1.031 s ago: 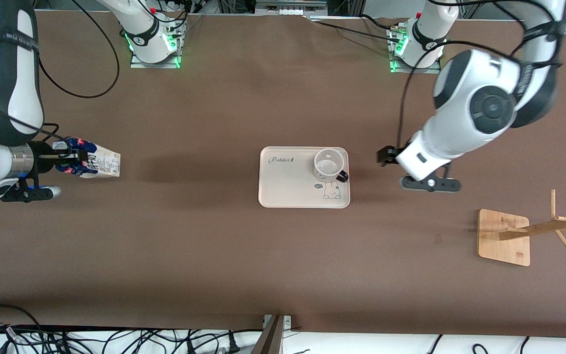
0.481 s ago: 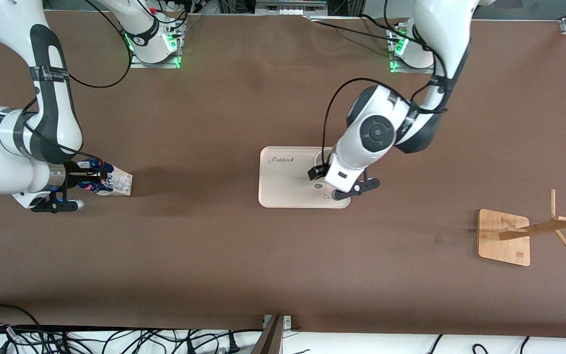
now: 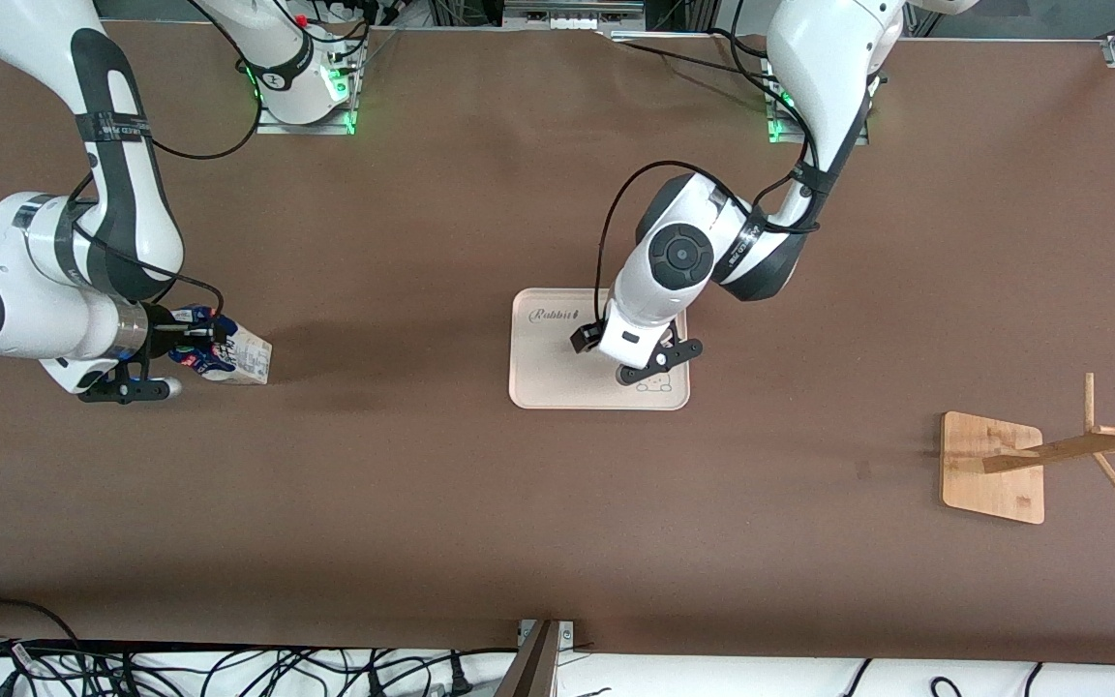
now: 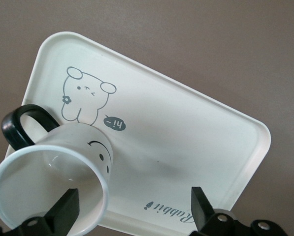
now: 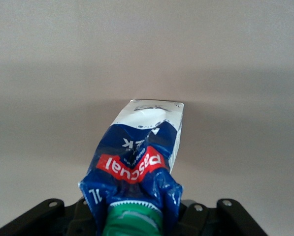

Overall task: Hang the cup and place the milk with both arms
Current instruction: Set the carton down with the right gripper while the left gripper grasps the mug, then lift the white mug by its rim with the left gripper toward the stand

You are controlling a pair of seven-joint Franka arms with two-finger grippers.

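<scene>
- Front view: left gripper [image 3: 637, 360] down over the cream tray [image 3: 548, 378] at mid-surface, hiding the cup beneath the wrist. Right gripper [image 3: 192, 341] toward the right arm's end of the surface, clamped on the milk [image 3: 236, 353], carton's long axis near upright, base down. Wooden rack [image 3: 993, 468] well apart, toward the left arm's end.
- Left wrist view: cup [image 4: 53, 182] on the tray [image 4: 196, 132], mostly outside the spread jaws to the left, not yet pinched; black handle [image 4: 21, 125] turned away from one finger [image 4: 63, 216], smiley facing the tray's middle.
- Right wrist view: milk [image 5: 139, 167] held at its crumpled blue top, green cap [image 5: 132, 219] nearest the jaws, white base pointing away.
</scene>
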